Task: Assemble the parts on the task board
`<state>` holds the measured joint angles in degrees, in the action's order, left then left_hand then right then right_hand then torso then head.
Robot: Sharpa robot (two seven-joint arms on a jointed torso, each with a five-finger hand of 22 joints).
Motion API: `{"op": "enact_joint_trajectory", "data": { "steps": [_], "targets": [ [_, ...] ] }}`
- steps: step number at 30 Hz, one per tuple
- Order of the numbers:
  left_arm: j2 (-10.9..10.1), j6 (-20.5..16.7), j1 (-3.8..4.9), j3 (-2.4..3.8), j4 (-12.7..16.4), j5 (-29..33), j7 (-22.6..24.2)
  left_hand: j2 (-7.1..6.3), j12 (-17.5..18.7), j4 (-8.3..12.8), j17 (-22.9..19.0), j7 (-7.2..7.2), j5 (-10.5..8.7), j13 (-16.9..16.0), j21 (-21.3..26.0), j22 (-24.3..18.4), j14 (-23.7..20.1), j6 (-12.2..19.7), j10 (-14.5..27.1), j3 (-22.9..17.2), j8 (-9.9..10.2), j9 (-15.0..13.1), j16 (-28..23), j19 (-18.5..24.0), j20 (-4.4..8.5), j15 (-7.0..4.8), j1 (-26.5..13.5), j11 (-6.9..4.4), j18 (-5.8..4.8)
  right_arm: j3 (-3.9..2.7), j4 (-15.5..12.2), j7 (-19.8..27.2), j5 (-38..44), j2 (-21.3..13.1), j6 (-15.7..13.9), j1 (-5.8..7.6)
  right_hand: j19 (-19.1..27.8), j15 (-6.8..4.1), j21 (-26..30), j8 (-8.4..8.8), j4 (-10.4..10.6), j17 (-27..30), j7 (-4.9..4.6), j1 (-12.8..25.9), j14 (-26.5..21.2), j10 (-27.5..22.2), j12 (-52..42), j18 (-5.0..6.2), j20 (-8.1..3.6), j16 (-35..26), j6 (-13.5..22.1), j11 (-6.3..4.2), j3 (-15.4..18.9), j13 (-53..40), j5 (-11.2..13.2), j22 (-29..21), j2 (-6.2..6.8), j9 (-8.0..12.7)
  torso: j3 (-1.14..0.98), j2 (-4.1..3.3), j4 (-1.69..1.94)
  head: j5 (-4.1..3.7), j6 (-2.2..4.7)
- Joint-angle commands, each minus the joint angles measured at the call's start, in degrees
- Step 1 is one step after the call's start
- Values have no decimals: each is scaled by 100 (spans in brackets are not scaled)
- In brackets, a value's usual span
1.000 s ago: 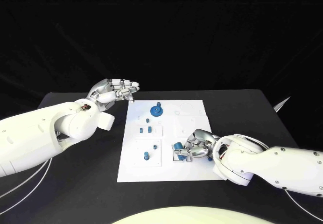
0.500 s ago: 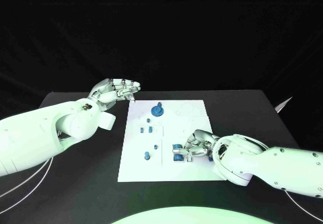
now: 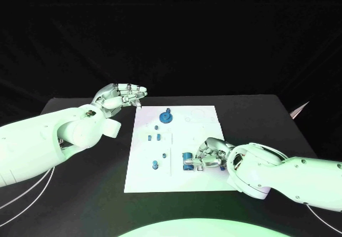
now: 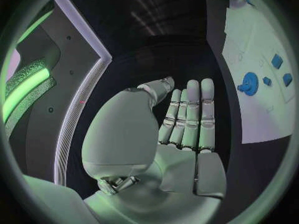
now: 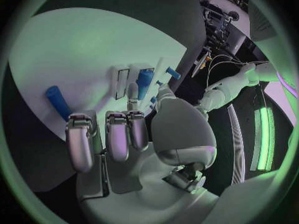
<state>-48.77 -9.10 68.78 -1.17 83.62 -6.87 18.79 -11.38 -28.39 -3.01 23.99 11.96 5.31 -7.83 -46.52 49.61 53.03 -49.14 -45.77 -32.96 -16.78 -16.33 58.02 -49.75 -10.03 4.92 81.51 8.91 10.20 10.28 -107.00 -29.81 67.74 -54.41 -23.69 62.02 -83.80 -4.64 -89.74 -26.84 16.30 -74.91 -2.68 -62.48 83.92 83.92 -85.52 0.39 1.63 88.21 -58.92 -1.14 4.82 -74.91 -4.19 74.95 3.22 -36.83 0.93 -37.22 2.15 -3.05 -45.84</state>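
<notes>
Little has moved: the right hand point(image 3: 209, 157) still works a blue part point(image 3: 188, 161) at the task board's point(image 3: 203, 183) five o'clock corner, a fingertip resting on it (seating looks unfinished). At eleven o'clock, the left hand point(image 3: 121, 97) stays raised, fingers together, holding nothing.

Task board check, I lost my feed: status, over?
Left hand empty, fingers half curled, raised off board's far left corner. Right hand low on task board, fingers at a blue part; grip unclear. Blue gear untouched. Nothing blocking.
</notes>
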Motion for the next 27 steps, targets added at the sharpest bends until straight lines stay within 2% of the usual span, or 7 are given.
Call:
{"op": "enact_joint_trajectory", "data": {
  "steps": [1,8,13,17,20,23,27],
  "targets": [
    [-3,67,3,4,12,33,24,35,-26,-20,-6,-7,16,8,23,6,-43,17,54,1,-35,-7,-35,35,-9,-13,-8,6,30,0,-126,243,43,-117,-2,-6,-620,-30,-26,-16,-38,-957,-2,-397,504,407,-17,-39,-34,21,65,-26,-12,-1248,-58,1505,-32,13,3,1,-2,-4,1],
    [-9,56,3,3,17,33,40,35,-26,-20,-6,-7,16,8,23,6,-43,17,54,1,-35,-7,-35,35,-9,-13,-8,6,30,-1,-324,555,-122,-516,-386,40,-620,21,-26,161,-39,-928,-82,-887,499,386,26,-39,2,9,234,39,-155,-1230,-161,1505,26,115,5,2,-2,-26,8],
    [-19,42,3,2,29,36,58,39,-32,-21,-6,-7,17,9,26,5,-43,20,57,-3,-37,-7,-34,34,-10,-12,-8,7,30,-2,-426,750,-194,-872,-484,186,-620,36,-26,211,-53,-936,-102,-1030,500,382,31,-39,17,11,253,56,-184,-1230,-202,1505,71,146,9,2,5,-131,4],
    [-29,34,3,2,49,38,67,39,-32,-21,-6,-7,17,9,26,5,-43,20,57,-3,-37,-7,-34,34,-10,-12,-8,7,30,-1,-456,804,-149,-1161,-411,276,-620,46,-26,247,-54,-949,-115,-1100,502,377,40,-39,26,14,267,67,-194,-1226,-222,1505,103,166,14,1,-2,-195,7],
    [-33,35,3,2,66,38,69,37,-35,-22,-6,-8,16,8,27,5,-44,20,55,-2,-39,-7,-33,34,-10,-12,-11,6,30,3,-413,758,3,-1331,-227,306,-620,54,-26,272,-57,-950,-125,-1159,502,365,65,-39,33,14,271,76,-204,-1212,-208,1505,127,181,13,0,-7,-231,13],
    [-32,37,3,2,77,38,71,37,-35,-22,-6,-8,16,8,27,5,-44,20,55,-2,-39,-7,-33,34,-10,-12,-11,6,30,10,-355,690,182,-1426,-56,306,-620,61,-26,294,-56,-954,-135,-1194,503,355,85,-39,39,15,281,84,-206,-1202,-192,1505,152,194,7,-3,0,-266,8],
    [-30,43,3,2,83,39,71,37,-35,-22,-6,-8,16,8,27,5,-44,20,55,-2,-39,-7,-33,34,-10,-12,-11,6,30,21,-280,536,412,-1488,165,238,-620,69,-26,324,-58,-948,-145,-1256,501,344,105,-39,47,13,290,93,-222,-1192,-214,1505,170,211,4,-5,-2,-258,-1]
  ]
}}
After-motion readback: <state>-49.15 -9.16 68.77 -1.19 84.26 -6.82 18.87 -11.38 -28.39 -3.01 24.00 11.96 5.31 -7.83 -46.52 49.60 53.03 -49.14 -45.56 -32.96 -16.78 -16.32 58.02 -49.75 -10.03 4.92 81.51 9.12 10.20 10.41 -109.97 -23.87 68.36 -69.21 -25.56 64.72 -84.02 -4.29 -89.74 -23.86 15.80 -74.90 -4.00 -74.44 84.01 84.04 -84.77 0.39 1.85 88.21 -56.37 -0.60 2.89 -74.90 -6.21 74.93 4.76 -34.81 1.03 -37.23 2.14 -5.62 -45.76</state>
